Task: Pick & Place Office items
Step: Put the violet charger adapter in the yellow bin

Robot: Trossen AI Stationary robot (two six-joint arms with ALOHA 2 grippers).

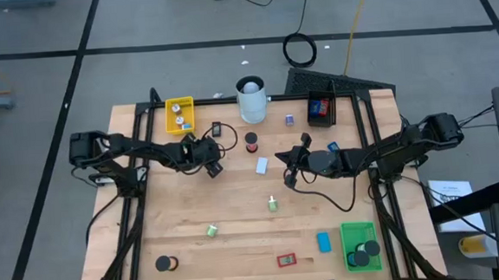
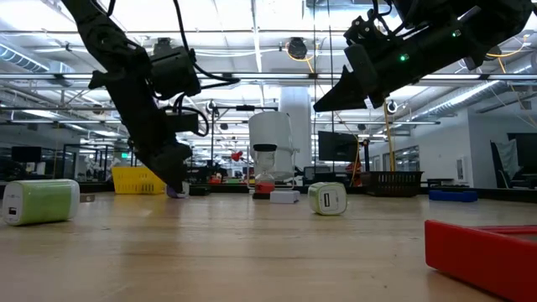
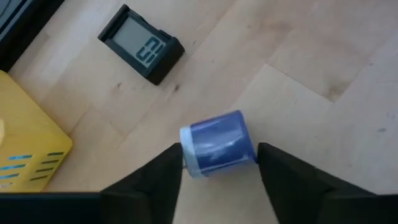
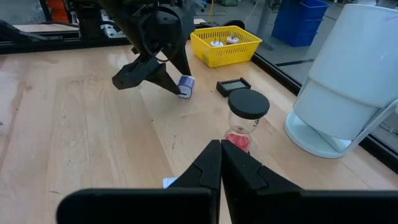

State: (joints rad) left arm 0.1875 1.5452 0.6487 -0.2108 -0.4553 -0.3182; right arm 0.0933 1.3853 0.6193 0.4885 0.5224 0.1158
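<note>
My left gripper is low over the table, near the yellow tray, and closing on a small blue roll with a white end. The roll also shows in the right wrist view. My right gripper hovers shut and empty above the table's middle, just short of a red hourglass-like piece with a black cap. Other small items lie scattered on the table: a white block, green pieces, a black disc, a red frame and a blue block. My left gripper has the blue roll between its two fingers, one at the white-rimmed end and one at the other end. The fingers slant down from above. The roll lies on its side at table level; whether it is lifted I cannot tell.
A small black display lies close to the roll. The tall white cylinder stands at the far edge, between the yellow tray and a black tray. A green tray holding black discs sits at the near right corner. Black frame rails run along both sides.
</note>
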